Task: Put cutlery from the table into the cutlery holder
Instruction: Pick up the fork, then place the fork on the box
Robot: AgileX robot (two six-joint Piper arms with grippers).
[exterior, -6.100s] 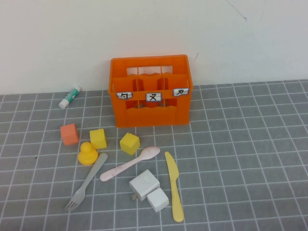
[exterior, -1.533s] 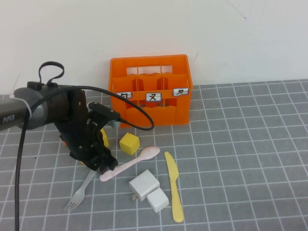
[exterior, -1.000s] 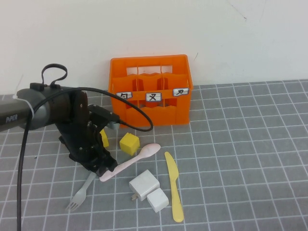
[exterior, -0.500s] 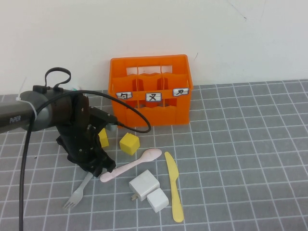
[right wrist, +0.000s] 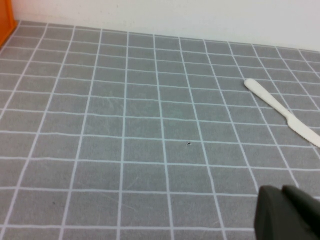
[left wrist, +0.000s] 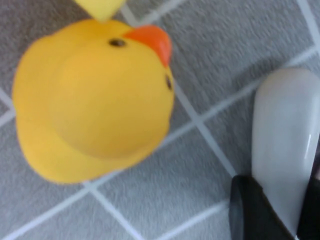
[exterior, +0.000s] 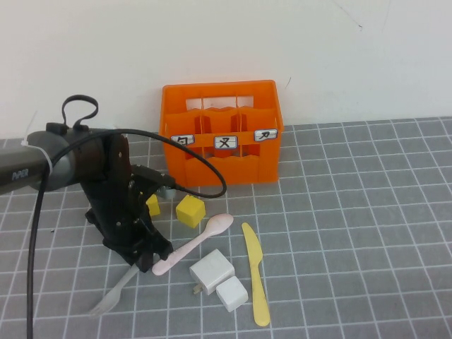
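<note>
The orange cutlery holder point(exterior: 220, 141) stands at the back of the table point(exterior: 353, 233). My left gripper point(exterior: 146, 252) is down on the table in front of it and to its left, shut on the handle of the grey fork point(exterior: 107, 299). In the left wrist view the grey handle point(left wrist: 284, 145) sits between the gripper's point(left wrist: 282, 217) black fingers. The pale pink spoon point(exterior: 196, 242) lies just right of the gripper, its handle end close to it. The pale yellow knife point(exterior: 256, 272) lies further right. My right gripper point(right wrist: 292, 212) is shut, empty and high over bare table.
A yellow cube point(exterior: 189, 210) sits behind the spoon, and another point(exterior: 151, 205) is partly behind the left arm. Two white charger blocks point(exterior: 217, 277) lie between spoon and knife. A yellow rubber duck point(left wrist: 95, 95) sits right beside the left gripper.
The left arm came in and lowered onto the fork's handle. The fork's tine end has swung a little to the left and forward, and the spoon's handle end has shifted slightly.
</note>
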